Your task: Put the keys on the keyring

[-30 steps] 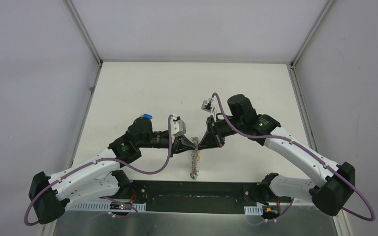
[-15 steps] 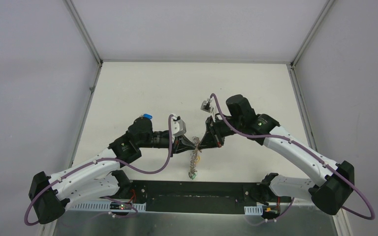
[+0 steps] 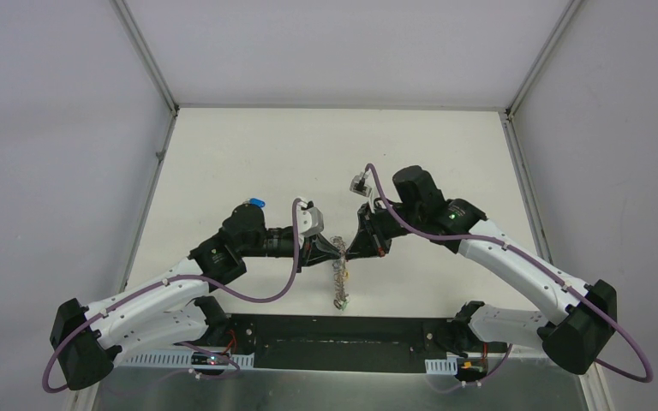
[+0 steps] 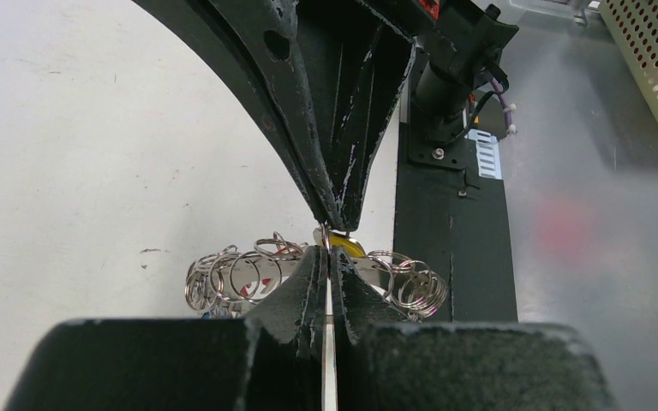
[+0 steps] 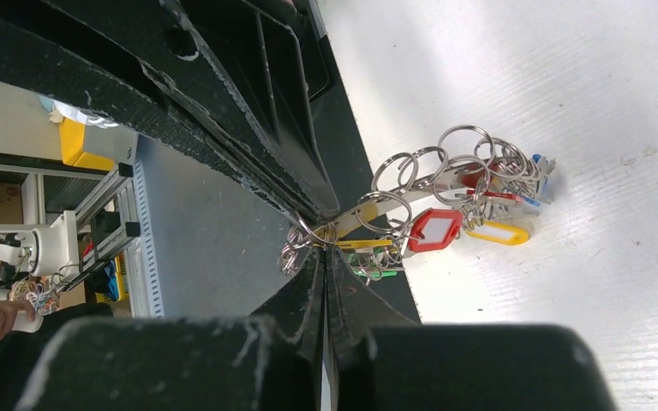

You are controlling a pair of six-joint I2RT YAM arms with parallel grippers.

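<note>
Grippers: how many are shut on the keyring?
2. The left gripper on the left and the right gripper on the right meet tip to tip, each shut on the keyring. The exact pinch point is hidden.

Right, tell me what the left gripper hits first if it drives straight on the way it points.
The right gripper, almost at once: the left gripper stands tip to tip with it, only a loop of the keyring between them. Whether they touch, I cannot tell.
</note>
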